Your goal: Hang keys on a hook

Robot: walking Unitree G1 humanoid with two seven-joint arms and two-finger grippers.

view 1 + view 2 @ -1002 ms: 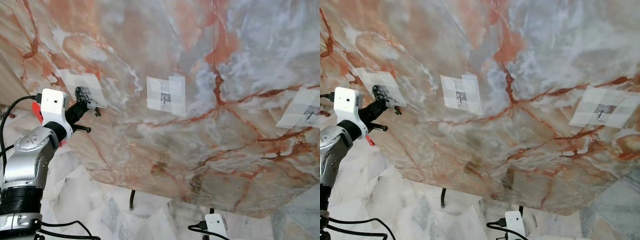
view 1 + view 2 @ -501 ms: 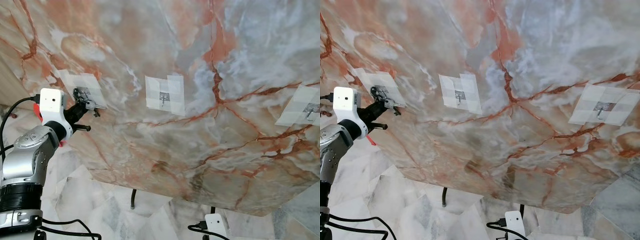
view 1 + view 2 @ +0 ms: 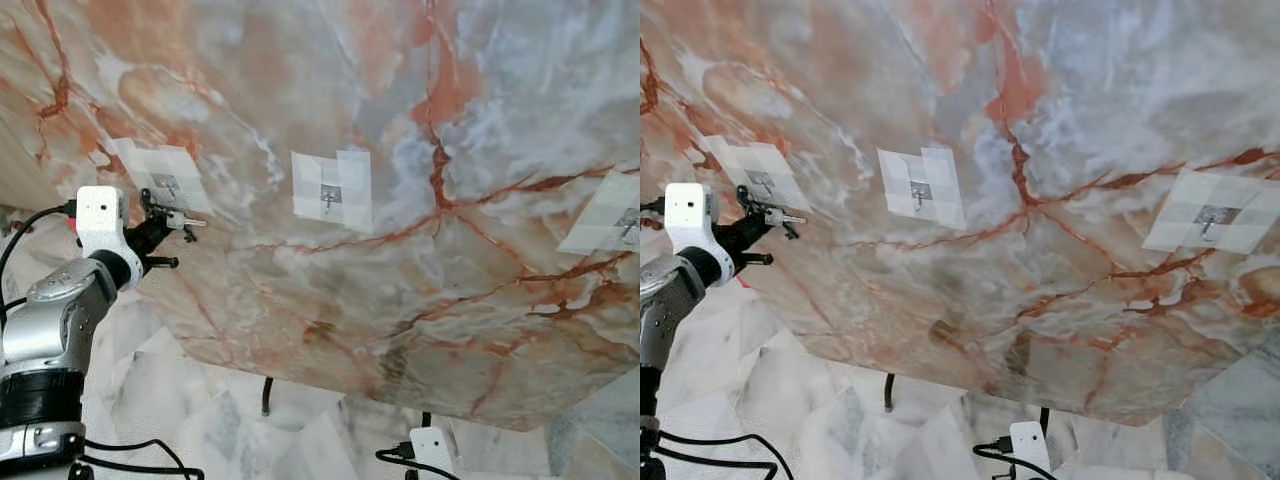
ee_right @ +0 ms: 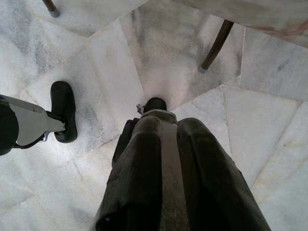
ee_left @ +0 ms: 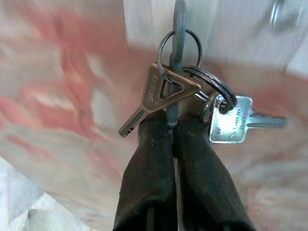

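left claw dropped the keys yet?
No, in the left wrist view the left claw is shut on the ring of the keys, held up near the leftmost hook.

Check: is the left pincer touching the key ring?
Touching. The left wrist view shows the left pincer shut on the key ring, its wire pinched between the fingertips.

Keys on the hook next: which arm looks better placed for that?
Left. The left gripper is shut on the keys, right by the leftmost hook. The right gripper hangs low over the floor.
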